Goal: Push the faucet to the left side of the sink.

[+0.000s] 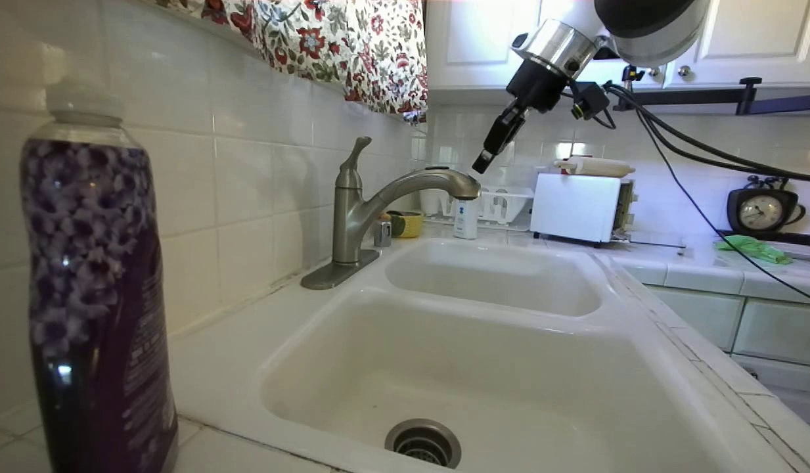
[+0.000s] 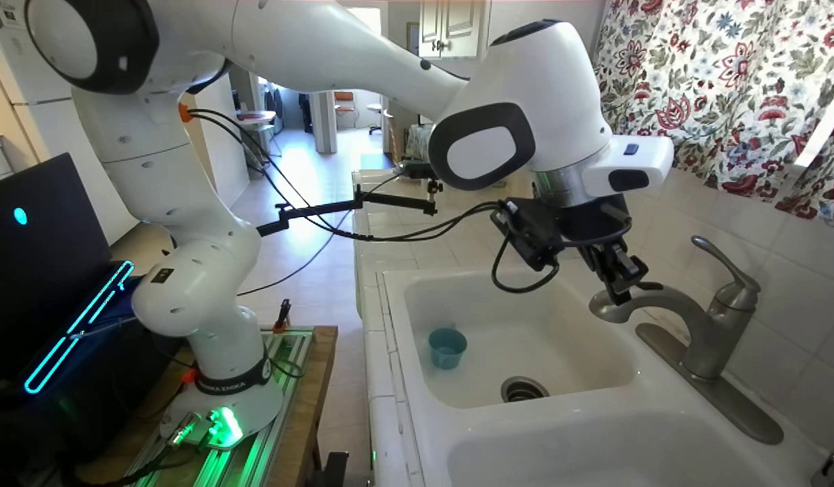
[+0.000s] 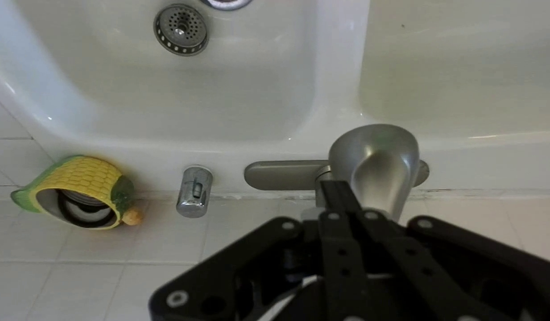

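The brushed grey faucet stands on the back rim of the white sink, in both exterior views (image 1: 347, 226) (image 2: 717, 335). Its spout reaches out over the basins near the divider. The sink rim shows in an exterior view (image 1: 625, 295), and the divider in the wrist view (image 3: 341, 58). My gripper is shut and empty, pointing down beside the spout head, in both exterior views (image 1: 482, 162) (image 2: 621, 295). In the wrist view, the fingertips (image 3: 340, 183) overlap the left side of the spout (image 3: 377, 151). I cannot tell whether they touch it.
A dark purple bottle (image 1: 99, 295) stands beside the sink. A blue cup (image 2: 448, 348) sits in a basin. A chrome cap (image 3: 194, 191) and a yellow corn-shaped holder (image 3: 80, 189) stand along the back edge. A white toaster oven (image 1: 575, 207) is on the counter beyond.
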You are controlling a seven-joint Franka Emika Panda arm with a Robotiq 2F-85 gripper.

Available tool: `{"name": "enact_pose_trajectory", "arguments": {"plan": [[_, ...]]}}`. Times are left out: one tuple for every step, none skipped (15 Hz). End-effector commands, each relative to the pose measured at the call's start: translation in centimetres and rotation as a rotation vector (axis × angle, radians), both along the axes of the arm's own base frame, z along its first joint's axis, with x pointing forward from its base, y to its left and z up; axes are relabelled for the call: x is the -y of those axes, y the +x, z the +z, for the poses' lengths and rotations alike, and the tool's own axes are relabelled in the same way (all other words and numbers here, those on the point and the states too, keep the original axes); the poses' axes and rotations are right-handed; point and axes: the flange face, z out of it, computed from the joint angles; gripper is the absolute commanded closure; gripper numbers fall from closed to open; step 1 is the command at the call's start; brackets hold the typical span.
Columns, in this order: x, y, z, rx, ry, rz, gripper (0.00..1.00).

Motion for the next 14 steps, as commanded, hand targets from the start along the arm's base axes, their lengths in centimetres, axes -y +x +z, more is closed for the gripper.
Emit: {"name": "enact_pose_trajectory", "arguments": {"plan": [[-0.2, 0.4, -0.5, 0.024, 0.008, 0.02, 1.0], [-0.1, 0.5, -0.5, 0.033, -0.008, 0.024, 1.0], [-0.1, 0.5, -0.4, 0.051, -0.027, 0.035, 1.0], [-0.1, 0.6, -0.3, 0.068, -0.041, 0.05, 1.0], [-0.1, 0.7, -0.3, 0.084, -0.057, 0.067, 1.0], [-0.2, 0.9, -0.4, 0.097, -0.066, 0.081, 1.0], [-0.3, 1.0, -0.6, 0.101, -0.073, 0.088, 1.0], [-0.3, 1.2, -0.8, 0.108, -0.078, 0.094, 1.0], [-0.4, 1.3, -1.1, 0.11, -0.079, 0.098, 1.0], [-0.5, 1.4, -1.4, 0.112, -0.08, 0.101, 1.0], [-0.5, 1.5, -1.7, 0.113, -0.081, 0.103, 1.0], [-0.5, 1.5, -2.0, 0.115, -0.081, 0.104, 1.0], [-0.5, 1.6, -2.2, 0.122, -0.073, 0.097, 1.0], [-0.4, 1.7, -2.1, 0.133, -0.074, 0.094, 1.0]]}}
